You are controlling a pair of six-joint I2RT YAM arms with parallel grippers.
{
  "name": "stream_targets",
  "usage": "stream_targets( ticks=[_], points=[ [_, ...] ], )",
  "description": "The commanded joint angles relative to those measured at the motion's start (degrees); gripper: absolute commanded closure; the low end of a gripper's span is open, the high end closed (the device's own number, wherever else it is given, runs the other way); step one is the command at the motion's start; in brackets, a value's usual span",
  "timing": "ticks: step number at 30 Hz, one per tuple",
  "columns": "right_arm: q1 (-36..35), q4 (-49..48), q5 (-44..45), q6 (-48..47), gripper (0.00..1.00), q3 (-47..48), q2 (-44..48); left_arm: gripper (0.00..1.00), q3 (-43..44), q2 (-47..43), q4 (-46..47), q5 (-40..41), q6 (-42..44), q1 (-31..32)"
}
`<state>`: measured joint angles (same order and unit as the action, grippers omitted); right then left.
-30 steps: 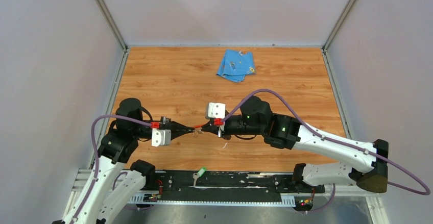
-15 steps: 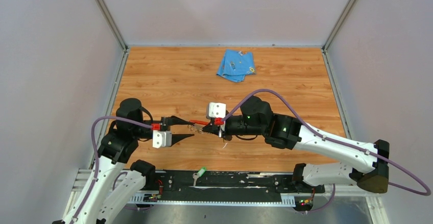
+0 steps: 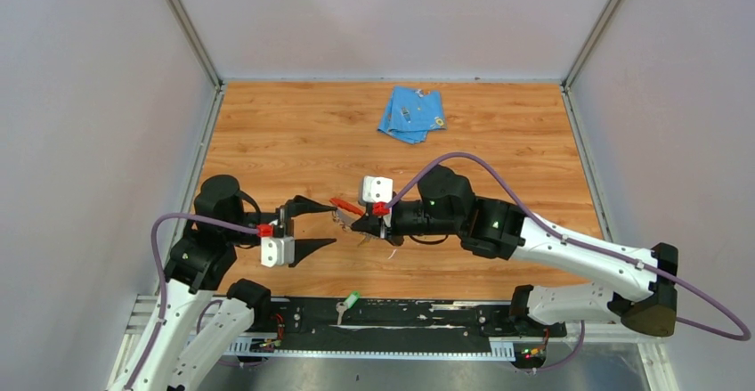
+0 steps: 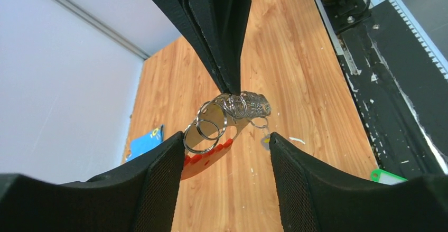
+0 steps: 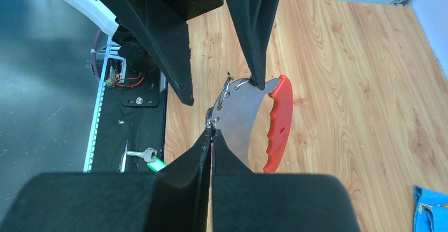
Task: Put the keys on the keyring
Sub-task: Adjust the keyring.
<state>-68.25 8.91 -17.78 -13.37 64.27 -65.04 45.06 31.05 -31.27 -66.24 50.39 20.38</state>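
Care with the next grasp seemed the main thing, because the left gripper [image 3: 331, 224] stood wide open and held nothing, its fingers on both sides of the keyring [image 5: 248, 121] without closing on it. The right gripper [image 5: 212, 135] was fully closed on the wire rings [image 4: 211, 126] at one end of the keyring and carried it in the air above the table [image 3: 294, 133], the red strip [image 5: 277, 121] turned away from its fingers. The green key [image 5: 148, 157] lay apart on the black rail [image 3: 427, 315] at the near edge. I judged that the left arm should take this key by its plastic head, so that the hole stays free, while the right one keeps the rings steady. The opening of the rings could not be seen in any view. A small pale tag [image 4: 265, 139] hung under the rings. It might have been the yellow key, but it was too small to tell. Whether one left fingertip touched the keyring's edge was also unclear.
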Motion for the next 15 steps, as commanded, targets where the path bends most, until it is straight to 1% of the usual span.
stream_targets(
  ticks=[1,3,4,5,7,8,9,10,11,12,15],
  points=[
    [0.5,-0.1,-1.9,1.0,1.0,2.6,-0.7,0.4,0.0,-0.3,0.5,0.4,4.7,0.2],
    [0.5,-0.1,-2.5,1.2,0.99,2.7,-0.9,0.47,-0.7,-0.3,1.5,1.3,6.4,0.3],
    [0.5,0.0,-2.7,1.3,0.99,2.7,-0.9,0.51,-1.1,-0.4,3.4,2.1,5.3,0.4],
    [0.5,0.2,-2.5,1.3,0.99,2.7,-1.1,0.56,-2.0,-0.8,6.8,3.1,2.3,0.4],
    [0.5,0.9,-0.6,1.2,0.99,2.5,-1.6,0.59,-4.8,-1.9,17.1,6.4,-6.9,0.4],
    [0.6,1.3,0.6,1.3,0.99,2.2,-1.9,0.56,-6.4,-2.4,20.9,8.4,-10.2,0.4],
    [0.8,1.5,1.7,1.5,0.99,1.7,-2.0,0.47,-6.9,-2.5,22.8,9.9,-12.1,0.4],
    [1.4,1.4,2.7,2.3,0.99,0.9,-2.2,0.31,-6.9,-2.3,21.7,11.0,-12.7,0.4],
    [2.1,1.3,3.6,3.1,0.99,-0.1,-2.4,0.12,-6.4,-1.6,19.7,12.1,-12.9,0.4],
    [3.2,1.0,4.4,4.1,1.0,-1.2,-2.5,0.02,-5.7,-0.7,17.6,12.8,-13.7,0.4],
    [7.8,-1.0,3.9,8.1,0.99,-5.8,-2.9,0.0,-2.7,3.0,12.0,15.6,-17.1,0.4]
  ],
)
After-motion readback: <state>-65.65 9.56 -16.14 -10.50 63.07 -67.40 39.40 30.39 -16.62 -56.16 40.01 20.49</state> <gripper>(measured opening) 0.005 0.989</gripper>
